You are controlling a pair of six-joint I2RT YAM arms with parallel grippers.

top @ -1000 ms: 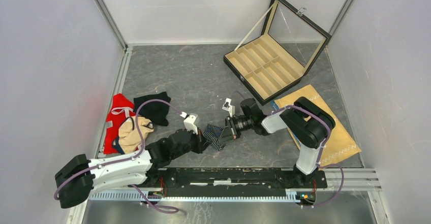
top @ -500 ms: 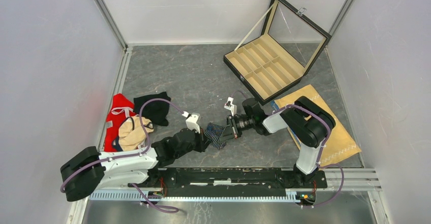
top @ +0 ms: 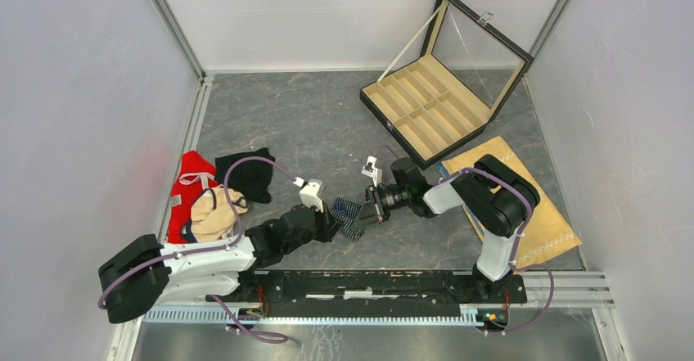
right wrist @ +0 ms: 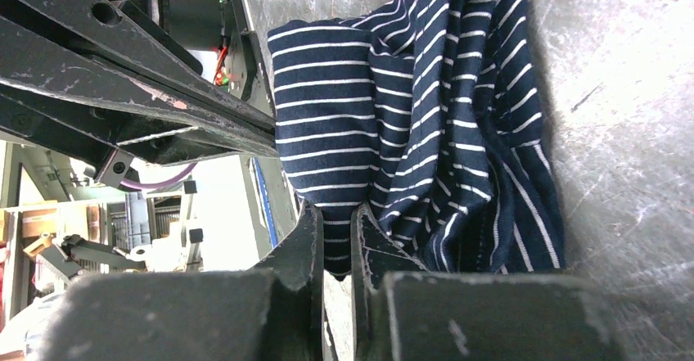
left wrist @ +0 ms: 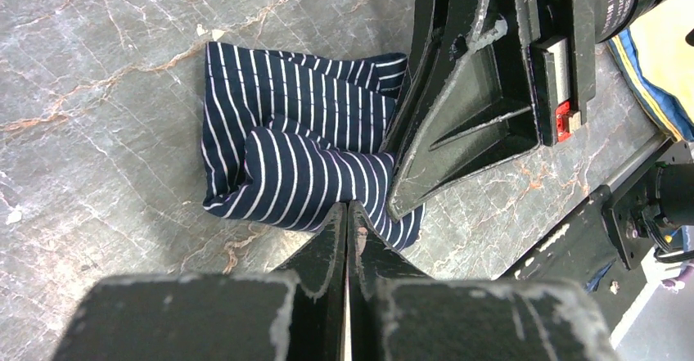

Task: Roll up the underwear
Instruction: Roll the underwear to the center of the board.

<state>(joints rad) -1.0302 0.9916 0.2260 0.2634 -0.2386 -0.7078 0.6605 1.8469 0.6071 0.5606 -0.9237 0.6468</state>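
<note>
Since a second ago, the left arm's rear link has swung toward 3 o'clock and its wrist has edged slightly closer to the garment. The right arm and the garment show no clear shift. Directions below are from the top view, with 12 o'clock pointing away from the arm bases.

1. The striped underwear (top: pixel 348 216) is navy with thin pale stripes. It lies bunched in loose folds on the grey marbled table (top: pixel 303 124), a little toward 6 o'clock from the table's middle and directly between the two grippers.

2. The left gripper (top: pixel 329 224) sits at the garment's 9 o'clock side. Its fingers are pressed together with no gap, and the tips touch the fabric's edge. Whether a fold is caught between them cannot be told.

3. The right gripper (top: pixel 366 212) sits at the garment's 3 o'clock side. Its fingers stand almost together, and striped fabric runs into the narrow slit between them, so it is pinching the garment's edge.

4. The black underwear (top: pixel 245 177) lies at 10 o'clock from the striped pair, well apart. It rests against a red garment (top: pixel 190 182) and a beige garment (top: pixel 214 214) by the left wall.

5. A compartment box (top: pixel 393 132) stands at 1 o'clock with its lid upright. A tan cloth (top: pixel 536 222) with white zigzag stitching lies at 3 o'clock, partly under the right arm.
</note>
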